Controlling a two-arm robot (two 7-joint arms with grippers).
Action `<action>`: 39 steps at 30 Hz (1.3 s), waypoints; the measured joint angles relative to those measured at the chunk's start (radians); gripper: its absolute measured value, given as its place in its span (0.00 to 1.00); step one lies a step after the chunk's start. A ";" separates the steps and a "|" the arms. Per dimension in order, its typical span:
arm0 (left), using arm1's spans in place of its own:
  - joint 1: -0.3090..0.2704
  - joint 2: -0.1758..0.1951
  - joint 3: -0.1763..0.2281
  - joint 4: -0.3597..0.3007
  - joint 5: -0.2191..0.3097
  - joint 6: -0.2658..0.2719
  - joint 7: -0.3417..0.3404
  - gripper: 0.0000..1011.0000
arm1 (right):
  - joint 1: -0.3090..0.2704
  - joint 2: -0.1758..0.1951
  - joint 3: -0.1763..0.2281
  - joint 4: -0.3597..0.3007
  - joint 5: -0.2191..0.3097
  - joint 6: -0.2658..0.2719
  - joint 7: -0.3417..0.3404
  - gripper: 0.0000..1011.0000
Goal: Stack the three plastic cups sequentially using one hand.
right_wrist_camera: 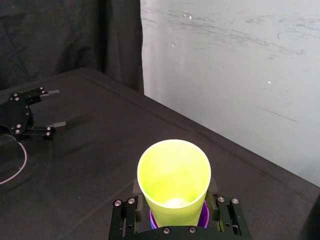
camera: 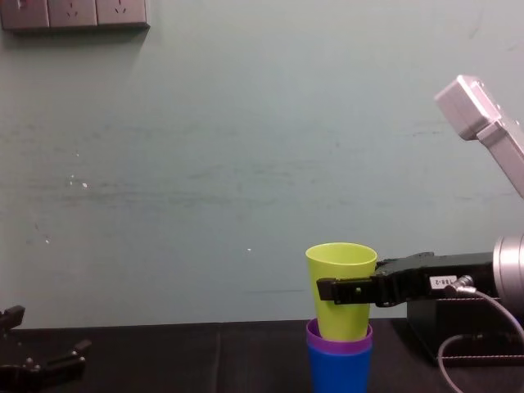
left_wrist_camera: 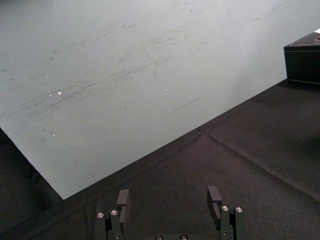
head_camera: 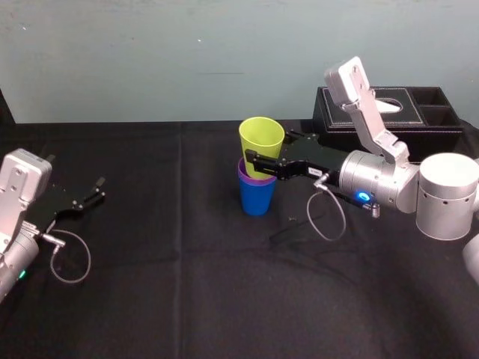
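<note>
A small white label [camera: 442, 282] sits on the right gripper [head_camera: 268, 152], at the lower right of the chest view. Its print is too small to read.

The right gripper's jaws are clamped on the green cup [head_camera: 261, 140], one finger on each side, just right of centre in the head view. In the chest view the near finger [camera: 344, 290] crosses the cup's front and the cup hides the far one. The green cup stands upright, set partway into the purple cup [head_camera: 251, 178]. The purple cup is nested in the blue cup [head_camera: 256, 198] so that just its rim band shows. The blue cup stands on the black table [head_camera: 187, 284], and the chest view's bottom edge cuts off its base. In the right wrist view the purple cup is a thin sliver [right_wrist_camera: 204, 218] under the green one, and the blue cup is hidden.

The left gripper [head_camera: 93, 191] lies low at the head view's left edge, well apart from the cups. Its fingers are spread with nothing between them. The chest view's lower left corner cuts it off in part.

A black box [head_camera: 419, 112] stands at the upper right of the head view, partly hidden by the right arm. Wall sockets [camera: 74, 12] at the chest view's upper left are cropped by the top edge.
</note>
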 joint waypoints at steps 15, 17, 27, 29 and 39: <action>0.000 0.000 0.000 0.000 0.000 0.000 0.000 1.00 | 0.020 -0.022 -0.014 0.064 -0.009 -0.020 0.012 0.72; 0.000 0.000 0.000 0.000 0.000 0.000 0.000 1.00 | 0.020 -0.025 -0.014 0.069 -0.010 -0.022 0.014 0.72; 0.000 0.000 0.000 0.000 0.000 0.000 0.000 1.00 | 0.020 -0.028 -0.015 0.080 -0.013 -0.024 0.018 0.72; 0.000 0.000 0.000 0.000 0.000 0.000 0.000 1.00 | 0.020 -0.028 -0.014 0.080 -0.013 -0.024 0.018 0.72; 0.000 0.000 0.000 0.000 0.000 0.000 0.000 1.00 | 0.019 -0.027 -0.014 0.079 -0.013 -0.024 0.017 0.82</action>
